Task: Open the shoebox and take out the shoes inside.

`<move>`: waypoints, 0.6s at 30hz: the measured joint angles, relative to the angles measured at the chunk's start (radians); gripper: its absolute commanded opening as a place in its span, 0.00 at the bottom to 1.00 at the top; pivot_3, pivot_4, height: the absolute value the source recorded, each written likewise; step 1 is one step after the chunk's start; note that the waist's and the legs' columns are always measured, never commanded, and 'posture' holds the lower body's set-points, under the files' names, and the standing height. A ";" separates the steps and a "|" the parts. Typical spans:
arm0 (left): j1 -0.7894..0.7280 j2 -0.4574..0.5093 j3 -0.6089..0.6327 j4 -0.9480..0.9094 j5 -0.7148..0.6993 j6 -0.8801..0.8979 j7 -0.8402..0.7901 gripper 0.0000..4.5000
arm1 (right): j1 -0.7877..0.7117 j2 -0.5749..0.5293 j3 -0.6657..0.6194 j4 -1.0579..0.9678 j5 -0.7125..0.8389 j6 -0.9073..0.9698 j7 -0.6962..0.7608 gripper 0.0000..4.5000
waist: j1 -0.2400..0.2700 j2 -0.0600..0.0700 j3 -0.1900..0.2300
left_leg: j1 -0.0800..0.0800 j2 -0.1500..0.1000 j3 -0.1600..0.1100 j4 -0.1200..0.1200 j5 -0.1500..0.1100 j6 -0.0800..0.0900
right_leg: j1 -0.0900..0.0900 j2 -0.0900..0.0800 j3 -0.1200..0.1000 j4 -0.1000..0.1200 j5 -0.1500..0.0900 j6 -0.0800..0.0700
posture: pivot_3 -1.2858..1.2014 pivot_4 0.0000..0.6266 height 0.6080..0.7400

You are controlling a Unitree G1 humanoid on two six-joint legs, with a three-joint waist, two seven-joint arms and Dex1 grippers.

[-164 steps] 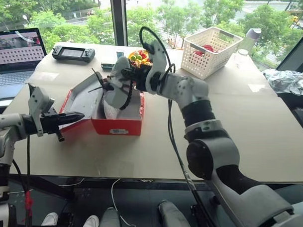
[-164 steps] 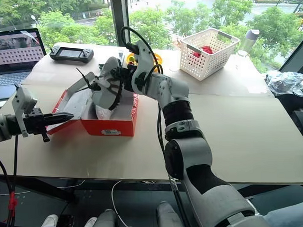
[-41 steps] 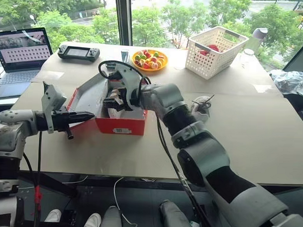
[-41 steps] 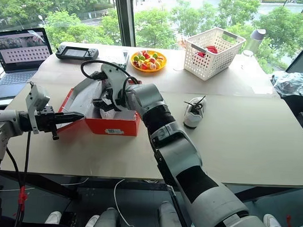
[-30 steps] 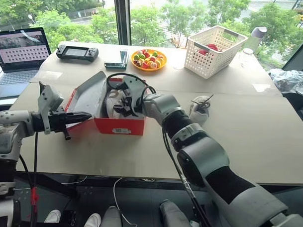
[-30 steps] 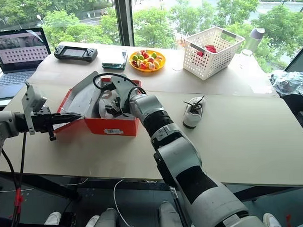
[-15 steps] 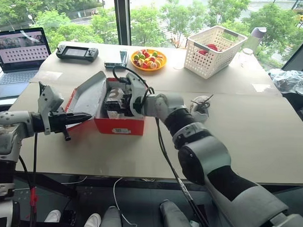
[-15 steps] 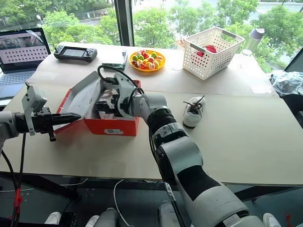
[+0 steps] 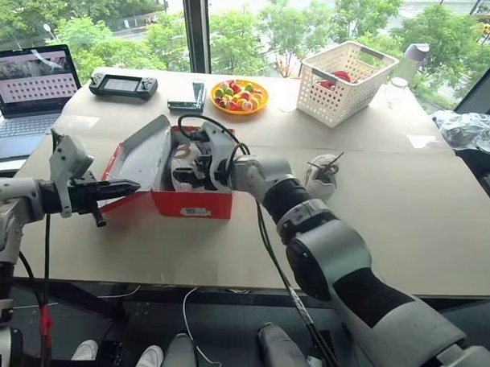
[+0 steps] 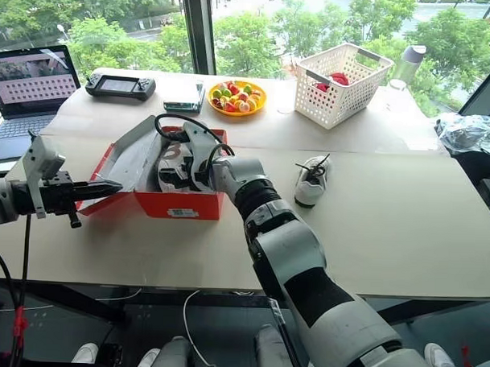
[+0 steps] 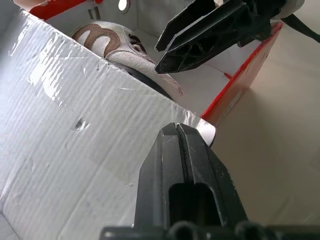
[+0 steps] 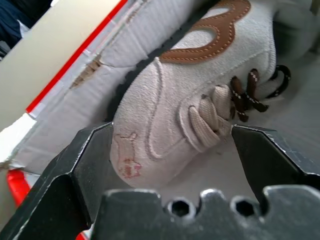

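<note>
The red shoebox [image 9: 192, 204] stands open at the table's centre-left, and its lid [image 9: 145, 156] leans back to the left with the grey inside showing. My left gripper [image 9: 124, 186] is shut, its tip [image 11: 176, 131] at the lid's free corner. My right gripper [image 9: 185, 167] reaches into the box and is open. Its fingers [image 12: 75, 170] stand on either side of a white-grey shoe [image 12: 190, 115] with a brown accent and dark laces. The other shoe [image 10: 311, 182] stands on the table just right of the box.
A white lattice basket [image 9: 345, 70] and a bottle [image 9: 410, 60] are at the back right. A fruit plate [image 9: 240, 95], a phone [image 9: 196, 96], a game controller [image 9: 124, 84] and a laptop [image 9: 31, 83] line the back left. A plastic bag [image 9: 464, 127] lies far right.
The shoe held above the box earlier now stands on the table to its right. My right gripper has gone back into the box and rolled slightly around the second shoe. The left gripper holds still.
</note>
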 measured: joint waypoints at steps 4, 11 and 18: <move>0.025 0.000 0.010 -0.033 -0.012 0.021 0.011 0.00 | 0.000 0.000 0.023 0.017 -0.025 -0.038 0.009 1.00 | -0.001 0.000 0.000 | 0.000 0.000 -0.001 0.000 0.000 0.000 | 0.001 0.000 0.000 0.000 0.000 0.000 | 0.52 0.24 0.71; 0.040 0.001 0.019 -0.064 -0.029 0.038 0.028 0.00 | 0.001 0.000 0.056 0.022 -0.068 -0.069 0.022 1.00 | -0.001 0.000 0.000 | 0.000 0.000 -0.001 0.000 0.000 0.000 | 0.001 0.000 -0.001 0.000 0.000 0.000 | 0.52 0.24 0.71; 0.023 -0.006 0.013 -0.058 -0.029 0.036 0.032 0.00 | 0.001 -0.003 0.162 -0.015 -0.175 -0.086 0.130 1.00 | -0.001 0.000 0.000 | 0.000 0.000 -0.001 0.000 0.000 0.000 | 0.001 0.000 -0.001 0.000 0.000 0.000 | 0.52 0.24 0.71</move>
